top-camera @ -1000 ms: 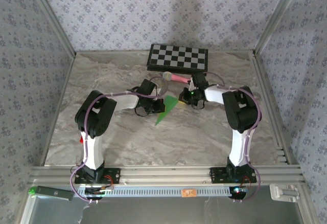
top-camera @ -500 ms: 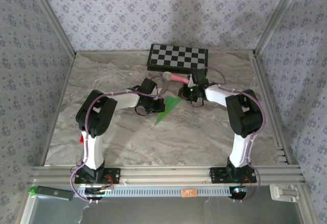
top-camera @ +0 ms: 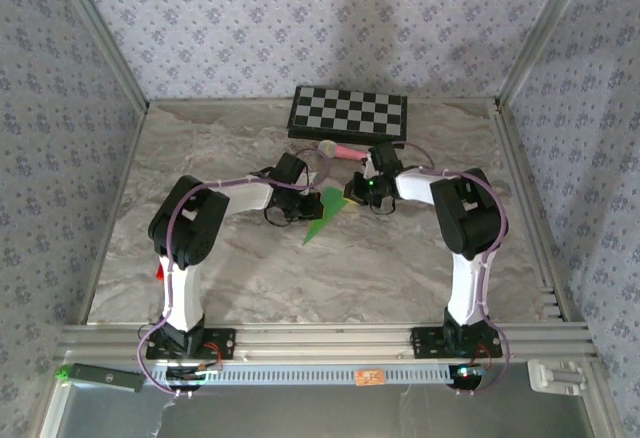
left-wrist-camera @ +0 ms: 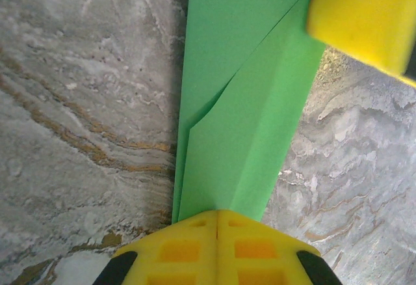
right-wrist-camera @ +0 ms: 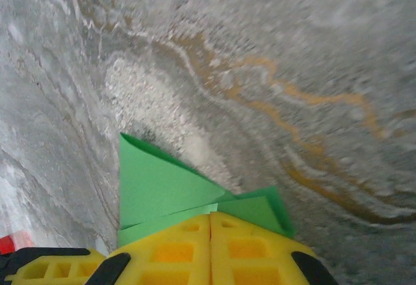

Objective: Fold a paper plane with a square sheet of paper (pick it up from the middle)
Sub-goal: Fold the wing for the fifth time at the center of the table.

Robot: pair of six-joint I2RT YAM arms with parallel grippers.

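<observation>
The square sheet of paper (top-camera: 322, 216) is bright green and folded into a slim pointed shape. It lies mid-table, its tip toward me and its wide end away. In the left wrist view the paper (left-wrist-camera: 247, 116) shows layered lengthwise folds running out from the tip of my left gripper (left-wrist-camera: 218, 215), whose yellow pads are pressed together at its side. My left gripper (top-camera: 303, 203) sits at the paper's left edge. My right gripper (top-camera: 358, 191) is at the wide end. Its pads (right-wrist-camera: 209, 218) are shut with green flaps (right-wrist-camera: 156, 187) fanning out from them. One of its fingers (left-wrist-camera: 367, 15) shows over the paper.
A black-and-white checkered board (top-camera: 348, 111) lies at the back of the marble table (top-camera: 230, 268). A pink-handled microphone (top-camera: 345, 151) lies just in front of it, close behind my right gripper. Patterned walls and metal rails close off the sides.
My right gripper shifted left along the paper's wide end, its arm swinging in toward the middle. The left arm and the paper's tip stayed put.
</observation>
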